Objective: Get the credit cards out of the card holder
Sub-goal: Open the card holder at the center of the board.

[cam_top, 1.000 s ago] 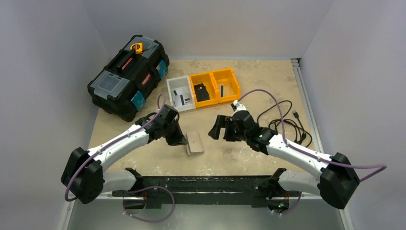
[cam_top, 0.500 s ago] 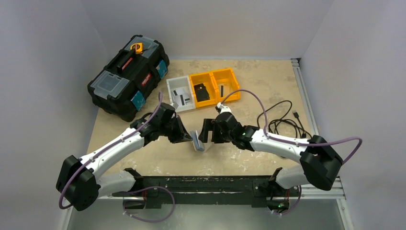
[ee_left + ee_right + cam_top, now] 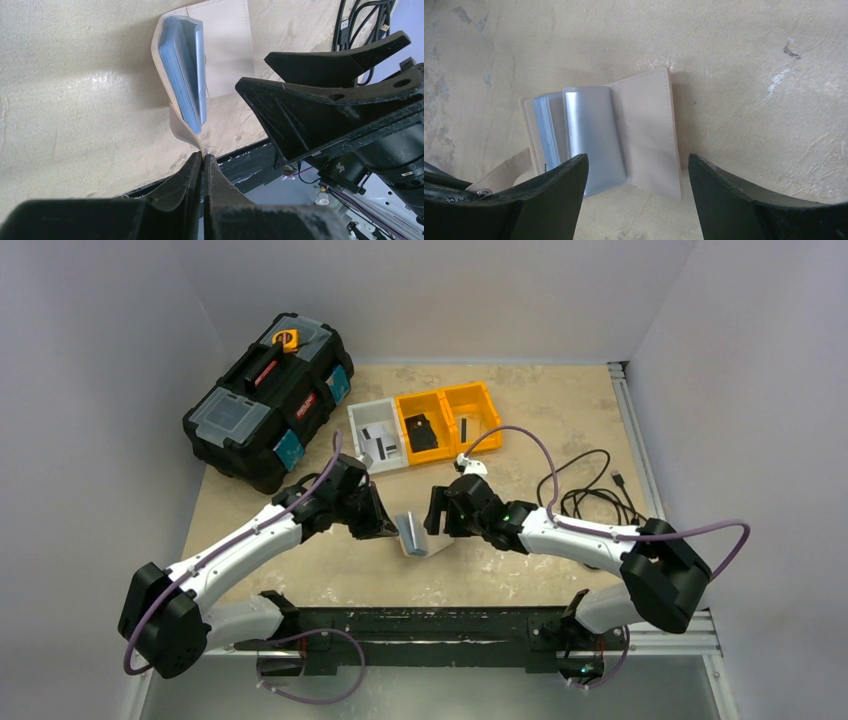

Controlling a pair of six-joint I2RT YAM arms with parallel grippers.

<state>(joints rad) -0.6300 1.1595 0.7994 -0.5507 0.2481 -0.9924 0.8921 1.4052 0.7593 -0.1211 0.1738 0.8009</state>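
Black toolbox (image 3: 268, 400) at far left of tan table (image 3: 560, 410), orange tape measure (image 3: 285, 338) on its lid. Just right of it, in a row: white bin (image 3: 353, 435), then two yellow bins (image 3: 470, 390), each holding small dark items. Black cable (image 3: 595, 490) lies loosely coiled at right.

The tan card holder (image 3: 420, 538) lies open near the tabletop's middle, toward the near edge, one cover flat, its bluish sleeves (image 3: 591, 135) fanned upright, strap raised.
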